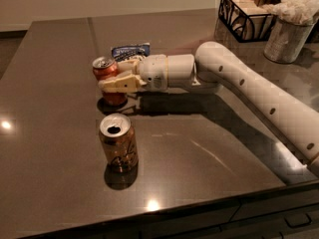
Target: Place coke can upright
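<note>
On the dark, glossy tabletop (pixel 45 148), left of centre, the coke can (pixel 104 68), a red-orange aluminium cylinder with a silver top, is standing with its long axis pointing straight up. Its base appears to be resting on the surface. The cream two-finger gripper (pixel 111 78) is reaching in from the right at the can's mid-height, and its fingers (pixel 117 83) are open around the can's sides front and back. Nearer the camera, a golden-brown opened can (pixel 118 143) is standing apart from both. Behind the wrist a crinkled blue packet (pixel 130 51) is lying flat. With the can sitting directly between the fingers, I judge the coming move is looking like a retreat rightwards.
</note>
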Available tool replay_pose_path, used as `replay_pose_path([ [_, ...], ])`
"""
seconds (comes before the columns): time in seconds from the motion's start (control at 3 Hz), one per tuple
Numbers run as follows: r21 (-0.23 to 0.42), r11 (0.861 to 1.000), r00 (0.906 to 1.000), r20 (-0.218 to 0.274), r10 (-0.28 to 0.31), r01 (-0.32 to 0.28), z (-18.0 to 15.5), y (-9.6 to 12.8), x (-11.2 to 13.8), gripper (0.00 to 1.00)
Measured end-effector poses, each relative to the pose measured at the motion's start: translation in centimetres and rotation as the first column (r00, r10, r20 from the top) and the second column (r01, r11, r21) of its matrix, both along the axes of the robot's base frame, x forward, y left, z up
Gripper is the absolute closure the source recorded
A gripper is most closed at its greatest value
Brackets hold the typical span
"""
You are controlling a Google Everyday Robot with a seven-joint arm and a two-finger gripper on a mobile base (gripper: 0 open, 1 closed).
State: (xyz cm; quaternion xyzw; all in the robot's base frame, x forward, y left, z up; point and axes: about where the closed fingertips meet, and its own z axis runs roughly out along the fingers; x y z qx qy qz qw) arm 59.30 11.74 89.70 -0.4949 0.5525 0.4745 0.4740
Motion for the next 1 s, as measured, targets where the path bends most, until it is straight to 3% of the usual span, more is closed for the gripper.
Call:
replay_pose_path([
  [0.67,0.000,1.000,1.0000,0.002,0.009,-0.009,0.07,0.48,-0.23,0.12],
  [1.0,0.000,1.000,0.9999,0.002,0.013,-0.013,0.09,0.69,-0.33,0.00],
])
